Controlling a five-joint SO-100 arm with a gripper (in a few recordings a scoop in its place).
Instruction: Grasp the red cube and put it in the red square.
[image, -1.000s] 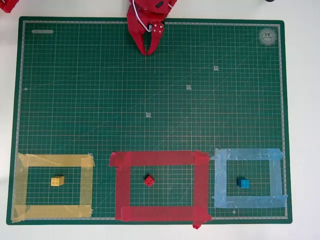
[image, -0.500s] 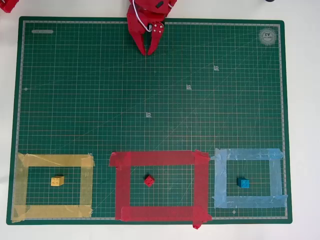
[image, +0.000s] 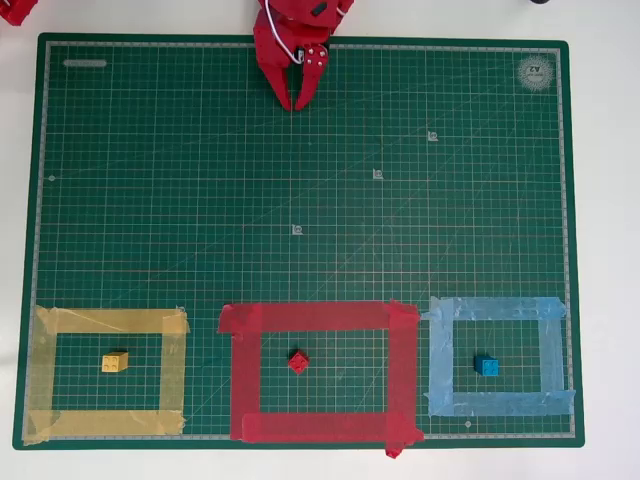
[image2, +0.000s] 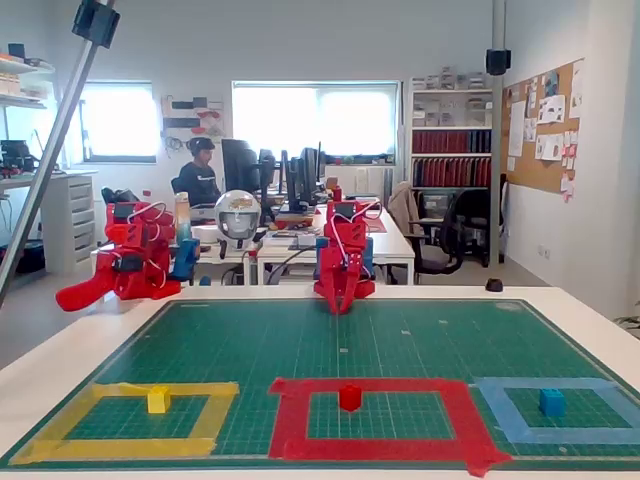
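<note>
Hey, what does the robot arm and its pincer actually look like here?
The arm is built from bright red plastic parts, with white cables looping along it in both views and a blue piece showing near its base in the fixed view. Its pincer is also red: two tapering, pointed fingers, with a small round white fitting beside one.

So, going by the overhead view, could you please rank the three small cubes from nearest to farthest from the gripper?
Measured from the gripper at the top edge of the mat:
1. The red cube, almost straight below it, inside the red square.
2. The yellow cube, lower left, in the yellow frame.
3. The blue cube, lower right, in the light blue frame.
The blue and yellow cubes are nearly level, so that order is marginal.
</note>
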